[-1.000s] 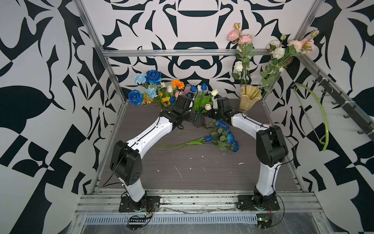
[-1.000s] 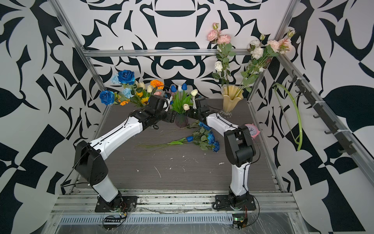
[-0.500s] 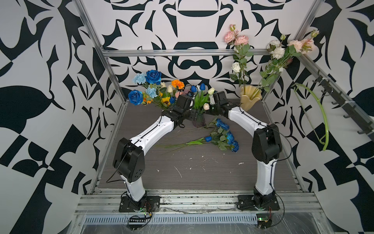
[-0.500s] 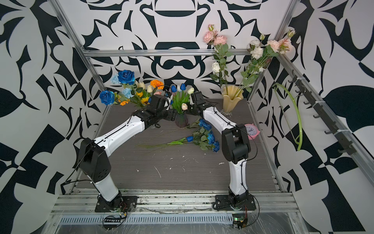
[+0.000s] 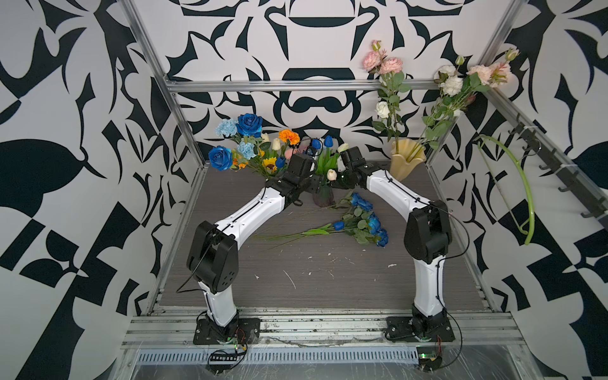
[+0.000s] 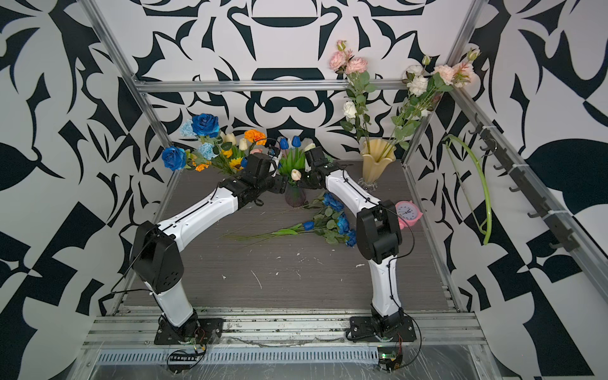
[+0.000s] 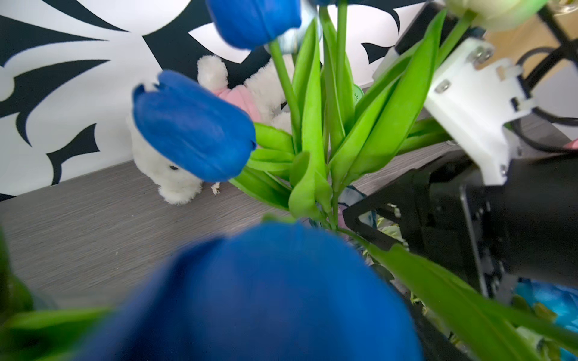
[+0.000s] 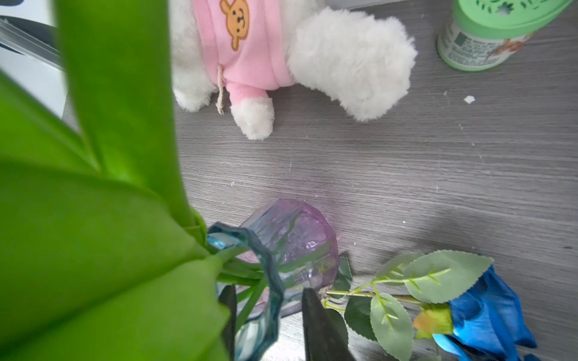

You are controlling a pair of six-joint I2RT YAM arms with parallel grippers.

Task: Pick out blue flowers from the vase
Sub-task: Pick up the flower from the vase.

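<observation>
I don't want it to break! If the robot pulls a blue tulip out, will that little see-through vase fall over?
Possibly. The vase looks small and narrow under tall tulips, so it seems top-heavy. Crowded stems might drag it. It looks like glass: probably slippery and breakable.

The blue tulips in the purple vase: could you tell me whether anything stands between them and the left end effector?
Nothing separate does. In the left wrist view the blue tulips sit ahead, one bloom blurred near the lens; only their own green leaves crowd the stems. The right end effector straddles the purple vase rim beside them.
</observation>
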